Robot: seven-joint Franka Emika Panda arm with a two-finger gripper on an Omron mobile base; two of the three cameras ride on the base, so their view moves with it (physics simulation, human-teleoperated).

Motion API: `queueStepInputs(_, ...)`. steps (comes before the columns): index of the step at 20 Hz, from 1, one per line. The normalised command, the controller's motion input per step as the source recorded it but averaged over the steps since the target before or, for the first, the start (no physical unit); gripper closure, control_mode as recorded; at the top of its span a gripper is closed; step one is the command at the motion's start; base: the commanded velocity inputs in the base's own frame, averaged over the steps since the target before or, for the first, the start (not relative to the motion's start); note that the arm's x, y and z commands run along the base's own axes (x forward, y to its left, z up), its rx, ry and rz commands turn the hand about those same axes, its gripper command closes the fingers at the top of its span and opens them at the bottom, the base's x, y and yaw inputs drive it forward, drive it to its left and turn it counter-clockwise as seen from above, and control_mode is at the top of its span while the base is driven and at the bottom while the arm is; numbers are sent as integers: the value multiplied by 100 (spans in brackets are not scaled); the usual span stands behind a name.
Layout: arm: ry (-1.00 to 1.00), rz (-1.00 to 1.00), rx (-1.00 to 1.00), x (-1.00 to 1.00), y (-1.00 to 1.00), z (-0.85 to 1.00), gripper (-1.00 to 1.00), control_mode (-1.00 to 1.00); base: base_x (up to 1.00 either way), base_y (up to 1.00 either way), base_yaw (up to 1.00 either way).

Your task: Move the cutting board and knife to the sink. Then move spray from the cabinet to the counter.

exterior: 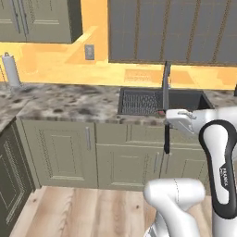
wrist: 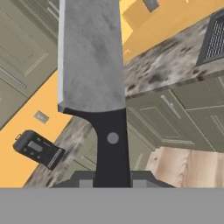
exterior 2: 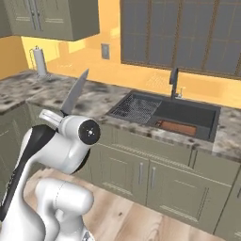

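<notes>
My gripper (wrist: 112, 180) is shut on the black handle of the knife (wrist: 92, 65), and its grey blade points away from the hand. In the right base view the knife (exterior 2: 75, 93) stands blade up above the hand, out in front of the counter (exterior 2: 94, 100) and left of the sink (exterior 2: 209, 123). From the left base view the knife's handle (exterior: 166, 139) hangs below the hand, in front of the sink (exterior: 185, 99). The cutting board (exterior 2: 176, 127) lies flat in the basin. A cabinet (exterior: 37, 21) hangs at the upper left with its doors shut. The spray is out of view.
A wire rack (exterior 2: 136, 108) fills the sink's left half, and a dark faucet (exterior 2: 174, 82) stands behind it. A paper towel roll (exterior 2: 40, 61) stands at the counter's far left. Lower cupboard fronts (exterior: 60, 152) and a wooden floor (exterior: 92, 208) lie below the counter (exterior: 60, 99).
</notes>
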Motion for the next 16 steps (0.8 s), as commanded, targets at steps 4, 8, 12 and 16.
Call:
queueStepInputs(4, 0, 0, 0, 0, 0, 0, 100, 100, 25, -59, -3)
queueStepInputs(8, 0, 0, 0, 0, 0, 0, 100, 100, 18, -62, -7)
queueStepInputs(12, 0, 0, 0, 0, 0, 0, 100, 100, 26, -60, -4)
queueStepInputs(16, 0, 0, 0, 0, 0, 0, 100, 100, 40, -51, -1)
